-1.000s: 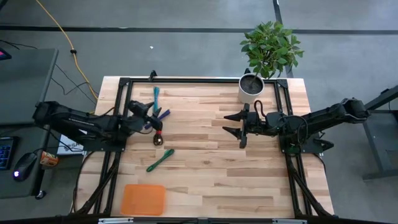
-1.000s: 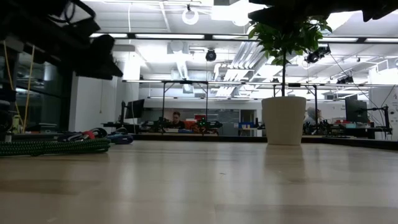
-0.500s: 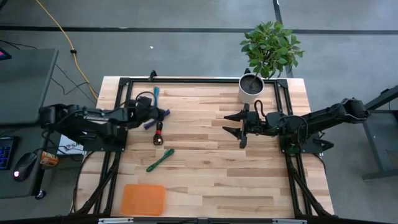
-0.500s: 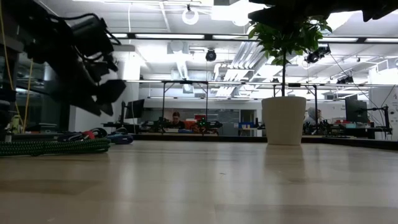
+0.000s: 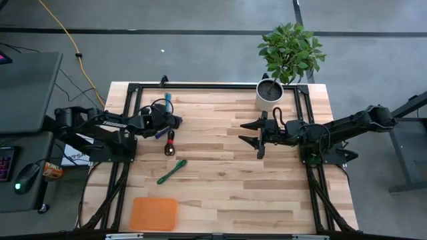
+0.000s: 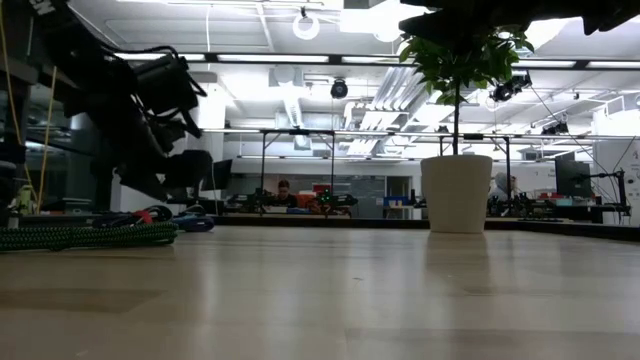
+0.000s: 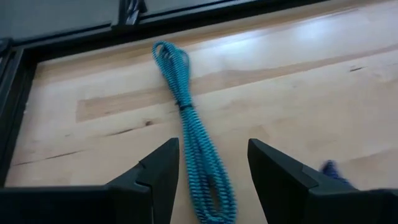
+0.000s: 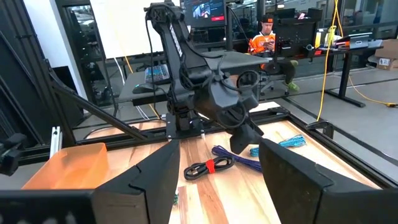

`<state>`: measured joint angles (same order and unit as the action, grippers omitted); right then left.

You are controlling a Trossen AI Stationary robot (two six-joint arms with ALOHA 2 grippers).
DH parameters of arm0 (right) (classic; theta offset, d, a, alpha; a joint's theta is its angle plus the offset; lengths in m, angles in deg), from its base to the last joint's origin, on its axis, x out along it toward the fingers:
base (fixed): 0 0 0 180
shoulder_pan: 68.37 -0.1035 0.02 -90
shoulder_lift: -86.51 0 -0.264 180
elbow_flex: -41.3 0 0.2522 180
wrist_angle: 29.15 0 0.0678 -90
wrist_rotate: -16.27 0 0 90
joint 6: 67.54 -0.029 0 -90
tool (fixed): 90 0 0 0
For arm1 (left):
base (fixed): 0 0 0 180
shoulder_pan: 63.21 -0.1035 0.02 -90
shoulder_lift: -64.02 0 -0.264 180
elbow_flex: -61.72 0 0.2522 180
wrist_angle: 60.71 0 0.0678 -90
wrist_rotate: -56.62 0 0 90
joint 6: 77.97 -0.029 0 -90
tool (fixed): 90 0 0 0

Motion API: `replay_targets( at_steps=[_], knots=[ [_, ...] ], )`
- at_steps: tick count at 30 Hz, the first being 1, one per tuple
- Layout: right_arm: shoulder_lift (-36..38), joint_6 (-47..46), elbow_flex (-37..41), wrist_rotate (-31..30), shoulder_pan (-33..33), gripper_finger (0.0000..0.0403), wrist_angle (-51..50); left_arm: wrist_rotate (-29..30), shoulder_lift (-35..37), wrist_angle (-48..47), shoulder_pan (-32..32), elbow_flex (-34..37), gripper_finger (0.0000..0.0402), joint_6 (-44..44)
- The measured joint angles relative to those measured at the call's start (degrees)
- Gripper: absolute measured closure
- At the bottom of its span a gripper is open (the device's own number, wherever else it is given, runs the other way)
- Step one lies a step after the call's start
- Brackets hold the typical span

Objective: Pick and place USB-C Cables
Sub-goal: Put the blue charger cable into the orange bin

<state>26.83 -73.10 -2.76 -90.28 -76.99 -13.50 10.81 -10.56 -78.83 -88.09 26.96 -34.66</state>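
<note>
Several cable bundles lie flat near the table's far left corner. The teal cable (image 5: pixel 167 99) (image 7: pixel 186 118) runs lengthwise between the fingers of my open left gripper (image 5: pixel 173 121) (image 7: pixel 212 148), which hovers above its near end without touching it. Beside it lie the purple-blue cable (image 5: pixel 160 133) (image 8: pixel 239 157) and the red-and-black cable (image 5: pixel 169 142) (image 8: pixel 208 167). The green cable (image 5: pixel 171 171) (image 6: pixel 90 235) lies nearer the table's near edge. My right gripper (image 5: pixel 257 134) (image 8: pixel 217 180) waits open, right of the table's middle.
An orange tray (image 5: pixel 153 213) (image 8: pixel 68 162) sits at the near left corner. A potted plant (image 5: pixel 272 93) (image 6: pixel 457 190) stands at the far edge by the right arm. A black frame (image 5: pixel 200 87) borders the table. Bare wood lies between the two grippers.
My left gripper has swung from over the red-and-black and purple-blue cables toward the table's far edge and a little to the right, and has come lower, ending over the teal cable. The cables and my right arm have stayed where they were.
</note>
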Motion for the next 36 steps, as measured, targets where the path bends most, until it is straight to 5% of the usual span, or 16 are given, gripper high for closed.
replay_targets(
  at_steps=[29,36],
  knots=[
    [0.0,-1.1,0.0,0.0,0.0,0.0192,0.0,-1.0,-15.3,10.2,-4.6,-0.1,0.0232,-1.2],
    [0.0,-1.1,0.0,0.0,0.0,0.0192,0.0,-1.9,-15.4,10.2,-4.6,-0.1,0.027,-1.5]
  ],
)
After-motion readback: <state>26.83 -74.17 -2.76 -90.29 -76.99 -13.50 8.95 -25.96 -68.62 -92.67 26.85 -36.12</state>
